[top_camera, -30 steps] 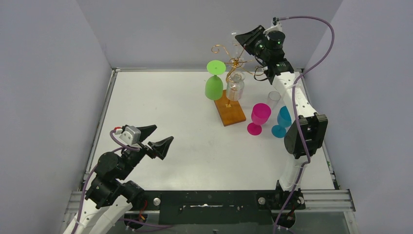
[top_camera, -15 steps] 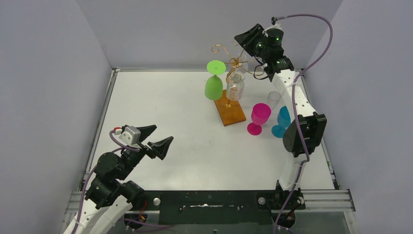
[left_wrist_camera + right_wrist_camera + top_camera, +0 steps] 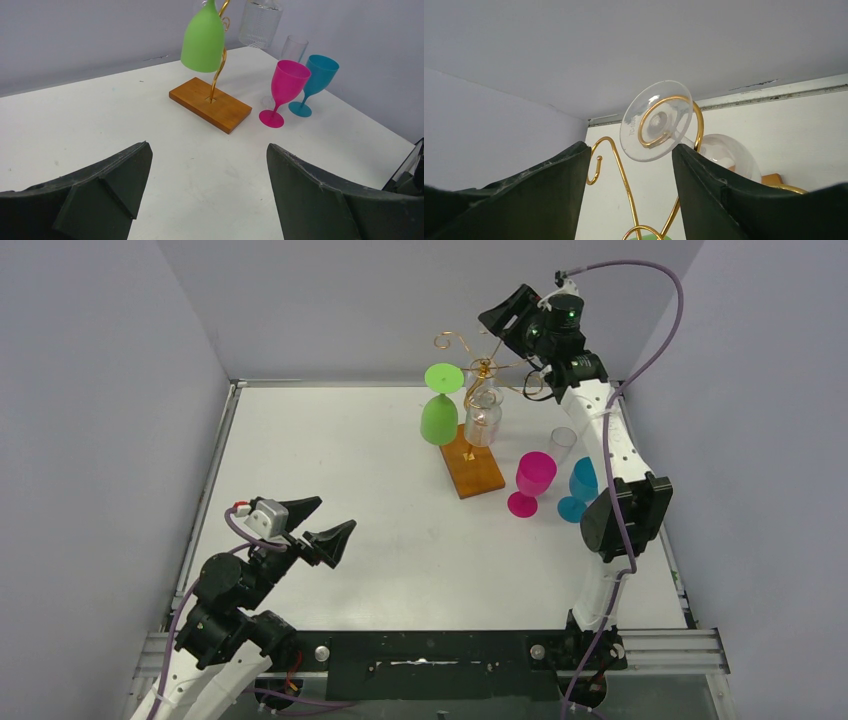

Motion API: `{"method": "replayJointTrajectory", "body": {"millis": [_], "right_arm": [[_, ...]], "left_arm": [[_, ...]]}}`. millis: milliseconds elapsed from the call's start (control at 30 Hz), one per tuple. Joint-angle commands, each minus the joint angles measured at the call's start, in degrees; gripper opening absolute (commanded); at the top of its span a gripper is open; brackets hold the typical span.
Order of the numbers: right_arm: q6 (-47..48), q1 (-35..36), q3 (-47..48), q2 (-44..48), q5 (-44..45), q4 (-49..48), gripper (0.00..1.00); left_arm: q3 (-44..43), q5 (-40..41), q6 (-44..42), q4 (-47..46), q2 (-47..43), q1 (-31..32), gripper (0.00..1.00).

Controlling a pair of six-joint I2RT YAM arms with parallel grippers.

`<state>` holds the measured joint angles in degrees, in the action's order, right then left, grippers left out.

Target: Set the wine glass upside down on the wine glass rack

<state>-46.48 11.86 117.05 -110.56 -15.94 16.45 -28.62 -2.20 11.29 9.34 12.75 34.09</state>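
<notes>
The wine glass rack [image 3: 480, 368] is a gold wire stand with spiral arms on an orange-brown wooden base [image 3: 473, 468]. A clear wine glass [image 3: 483, 416] hangs upside down on it; in the right wrist view its foot [image 3: 656, 120] sits in a spiral and its bowl [image 3: 727, 154] hangs below. A green glass [image 3: 439, 408] hangs upside down on the left arm. My right gripper [image 3: 506, 324] is open and empty, just behind the rack top, its fingers [image 3: 549, 190] apart from the foot. My left gripper [image 3: 320, 524] is open and empty, near the front left.
A pink glass [image 3: 533, 483], a blue glass [image 3: 580, 489] and a clear glass [image 3: 563, 443] stand upright right of the base. The left wrist view shows the base [image 3: 210, 104], the green glass [image 3: 202, 37], the pink glass [image 3: 285, 87] and the blue glass [image 3: 316, 75]. Grey walls enclose the table.
My right gripper has opened by the rack top. The clear glass stays hanging. The left arm has not moved.
</notes>
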Motion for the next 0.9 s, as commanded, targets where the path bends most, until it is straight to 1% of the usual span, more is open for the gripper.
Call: {"method": "replayJointTrajectory", "body": {"millis": [0, 233, 333, 500, 600, 700, 867], "right_arm": [[3.32, 0.51, 3.17, 1.82, 0.34, -0.27, 0.62], [4.94, 0.46, 3.04, 3.83, 0.25, 0.56, 0.66], [4.91, 0.49, 2.47, 4.87, -0.77, 0.38, 0.69], [4.21, 0.53, 0.24, 7.39, -1.19, 0.08, 0.72], [3.78, 0.49, -1.15, 9.47, -1.56, -0.01, 0.73], [4.53, 0.31, -5.33, 13.24, -2.28, -1.07, 0.73], [10.48, 0.26, -13.88, 22.85, -0.68, 0.36, 0.74]], "left_arm": [[-0.36, -0.25, -0.92, -1.97, -0.41, -0.08, 0.86], [-0.38, -0.07, -0.96, -1.88, -0.19, -0.09, 0.86], [-0.38, 0.11, -1.01, -1.87, -0.27, -0.12, 0.86], [-0.38, 0.34, -0.99, -1.87, -0.19, -0.10, 0.86], [-0.30, 0.56, -0.96, -1.95, 0.06, -0.12, 0.86], [-0.81, 0.07, -0.87, -1.45, 0.95, -0.08, 0.89], [-3.19, 1.78, 1.44, 1.52, 4.54, -0.06, 0.91]]}}
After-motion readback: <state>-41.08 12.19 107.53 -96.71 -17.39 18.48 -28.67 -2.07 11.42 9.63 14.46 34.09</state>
